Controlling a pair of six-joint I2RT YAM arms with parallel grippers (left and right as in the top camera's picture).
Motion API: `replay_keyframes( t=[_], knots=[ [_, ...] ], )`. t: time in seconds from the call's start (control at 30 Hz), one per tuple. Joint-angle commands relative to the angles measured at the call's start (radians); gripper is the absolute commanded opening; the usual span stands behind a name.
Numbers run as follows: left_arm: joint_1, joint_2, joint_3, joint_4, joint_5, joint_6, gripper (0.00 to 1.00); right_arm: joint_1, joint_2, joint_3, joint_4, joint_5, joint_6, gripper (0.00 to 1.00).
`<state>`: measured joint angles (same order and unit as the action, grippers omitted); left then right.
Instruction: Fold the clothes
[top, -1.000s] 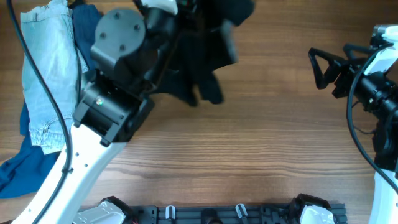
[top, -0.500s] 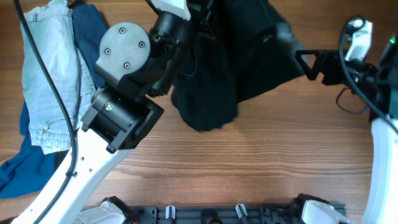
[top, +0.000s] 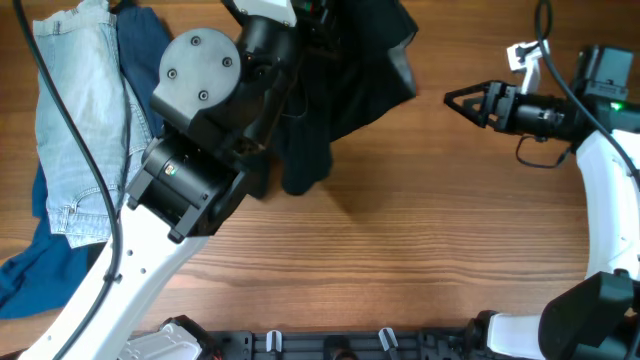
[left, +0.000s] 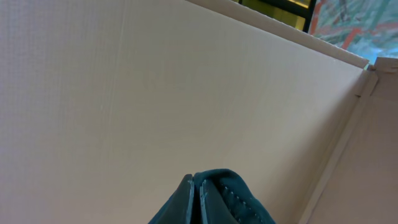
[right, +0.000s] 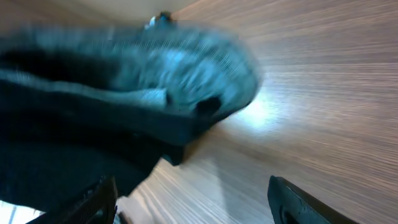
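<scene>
A dark garment hangs above the table's far middle, held up by my left arm. My left gripper is shut on a seam of the dark garment, seen in the left wrist view with cloth between the jaws. My right gripper is open and empty, at the right, pointing left toward the garment and apart from it. In the right wrist view the dark garment fills the left half, blurred, with both open fingers at the bottom.
A pile of clothes lies at the far left: light denim shorts over blue garments. My left arm's large housing covers the middle left. A cardboard wall stands behind the table.
The dark garment has swung back left and bunched under my left arm. My right gripper has moved left and a little down, toward the garment.
</scene>
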<state>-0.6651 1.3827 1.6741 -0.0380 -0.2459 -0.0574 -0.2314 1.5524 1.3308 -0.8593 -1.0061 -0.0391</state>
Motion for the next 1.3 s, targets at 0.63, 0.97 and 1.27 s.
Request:
replay_keyframes(
  t=[0.63, 0.97, 1.27],
  knots=[
    [0.005, 0.002, 0.016, -0.005, -0.010, 0.005, 0.04, 0.184, 0.278, -0.002, 0.200, 0.030, 0.169, 0.78],
    [0.015, 0.002, 0.016, -0.071, -0.043, 0.005, 0.04, 0.144, 0.313, -0.002, 0.275, 0.045, 0.174, 0.04],
    [0.018, -0.008, 0.016, -0.261, -0.164, 0.004, 0.04, -0.017, -0.051, 0.055, 0.111, 0.237, 0.140, 0.04]
  ],
)
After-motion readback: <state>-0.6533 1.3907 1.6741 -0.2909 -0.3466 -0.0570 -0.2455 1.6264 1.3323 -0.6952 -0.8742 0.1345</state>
